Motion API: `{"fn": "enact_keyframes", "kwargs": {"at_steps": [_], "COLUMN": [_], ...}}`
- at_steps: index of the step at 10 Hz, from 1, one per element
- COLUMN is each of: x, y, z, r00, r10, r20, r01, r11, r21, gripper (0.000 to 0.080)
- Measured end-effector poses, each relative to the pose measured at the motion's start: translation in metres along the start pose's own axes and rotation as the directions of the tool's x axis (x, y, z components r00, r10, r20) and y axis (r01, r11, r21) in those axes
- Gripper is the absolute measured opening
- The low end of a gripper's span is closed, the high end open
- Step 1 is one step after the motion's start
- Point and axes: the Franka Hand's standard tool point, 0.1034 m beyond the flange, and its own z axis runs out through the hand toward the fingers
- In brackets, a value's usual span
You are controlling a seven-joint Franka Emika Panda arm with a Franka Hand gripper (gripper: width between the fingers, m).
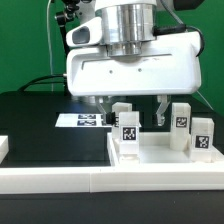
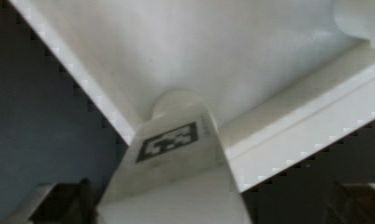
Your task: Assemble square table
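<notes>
While the claw (image 1: 131, 104) hangs released, tagged leg posts (image 1: 127, 129) crowd beneath it, near the marker board (image 1: 78, 120).

- The exterior view is bright and evenly lit; white parts near the frame's centre and lower edge almost wash out against the black table (image 1: 30, 115).
- A soft shadow lies under the end effector (image 1: 133, 104).
- Both pictures are low in resolution and grainy.
- The wrist view is soft and blurred; the leg post (image 2: 171, 165) and its tag look smeared, and the frame's lower corners are dark.
</notes>
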Motion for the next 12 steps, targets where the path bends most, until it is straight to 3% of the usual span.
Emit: {"fn": "enact_keyframes", "kwargs": {"at_steps": [6,8,9,12], "x": [0.0001,0.0,0.0,0.0], "y": [0.0057,0.0059,0.0059,0.0059], "z": [0.0016,0.0019,0.0019,0.0019], "r00": [0.944,0.948,0.948,0.956], "r10": [-0.329,-0.32,-0.32,-0.294], "r20": [0.002,0.002,0.002,0.002], "r01": [0.329,0.32,0.32,0.294], "r11": [0.944,0.947,0.947,0.956], "r21": [-0.011,-0.011,-0.011,-0.011], "gripper": [0.0649,0.0382,0.0287,0.0288]}}
